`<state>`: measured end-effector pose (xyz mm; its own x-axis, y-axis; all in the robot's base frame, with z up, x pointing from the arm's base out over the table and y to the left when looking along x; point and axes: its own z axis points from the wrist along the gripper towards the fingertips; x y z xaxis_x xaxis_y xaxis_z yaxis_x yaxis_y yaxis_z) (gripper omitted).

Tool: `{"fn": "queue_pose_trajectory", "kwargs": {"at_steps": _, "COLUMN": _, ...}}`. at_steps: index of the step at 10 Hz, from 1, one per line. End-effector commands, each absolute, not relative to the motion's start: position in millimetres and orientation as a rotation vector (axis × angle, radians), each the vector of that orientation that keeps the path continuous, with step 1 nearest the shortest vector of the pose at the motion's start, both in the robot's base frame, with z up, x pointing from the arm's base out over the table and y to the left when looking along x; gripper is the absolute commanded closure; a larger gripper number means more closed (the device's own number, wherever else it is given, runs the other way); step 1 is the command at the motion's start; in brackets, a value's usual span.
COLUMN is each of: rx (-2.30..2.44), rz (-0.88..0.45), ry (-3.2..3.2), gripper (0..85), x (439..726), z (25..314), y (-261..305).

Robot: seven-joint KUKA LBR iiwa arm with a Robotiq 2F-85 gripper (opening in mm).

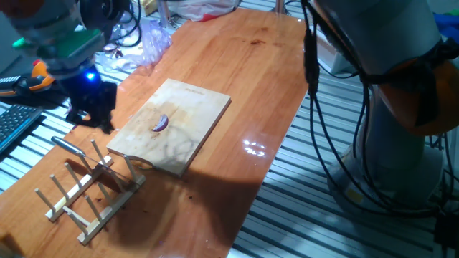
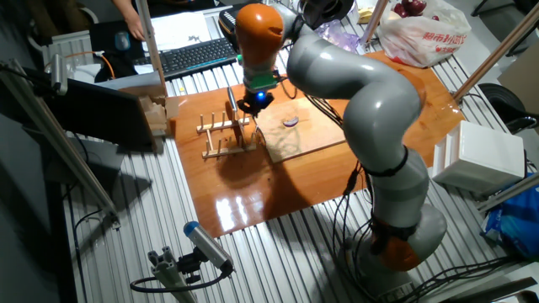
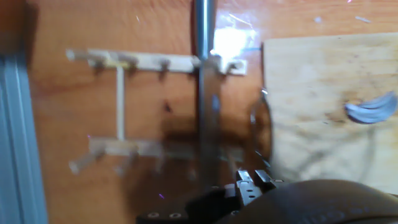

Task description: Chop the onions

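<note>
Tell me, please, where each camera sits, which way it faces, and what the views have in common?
One fixed view: high above the table's end, facing the wooden board, onion wedge, peg rack; gripper at left.
The other fixed view: high, from an adjacent side, showing the whole arm.
Hand view: looking straight down; the gripper's dark body fills the bottom edge.
All three show board, wedge, rack.

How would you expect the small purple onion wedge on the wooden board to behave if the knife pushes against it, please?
The onion wedge is small against the cutting board, so it is probably light and would slide rather than resist. Its curved crescent shape suggests it may rock or pivot when pressed off-centre. It lies unsupported, with nothing beside it to stop it from skidding.
</note>
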<state>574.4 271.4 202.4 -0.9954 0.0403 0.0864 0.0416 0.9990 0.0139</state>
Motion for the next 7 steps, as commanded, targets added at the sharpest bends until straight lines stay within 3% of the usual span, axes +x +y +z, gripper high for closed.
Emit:
{"fn": "queue_pose_trajectory", "kwargs": {"at_steps": 1, "rx": -0.087, "rz": -0.027, "ry": -3.063, "gripper": 68.0, "x": 579.8, "z": 195.6, "y": 289.9}}
{"fn": "queue_pose_trajectory", "kwargs": {"at_steps": 3, "rx": -0.150, "rz": 0.041, "ry": -3.106, "gripper": 68.0, "x": 589.9, "z": 178.9, "y": 297.3}}
{"fn": "queue_pose_trajectory", "kwargs": {"at_steps": 4, "rx": -0.165, "rz": 0.074, "ry": -3.116, "gripper": 51.0, "x": 595.0, "z": 173.4, "y": 297.2}}
{"fn": "queue_pose_trajectory", "kwargs": {"at_steps": 7, "rx": -0.127, "rz": 0.142, "ry": -3.152, "gripper": 51.0, "x": 609.2, "z": 157.2, "y": 291.9}}
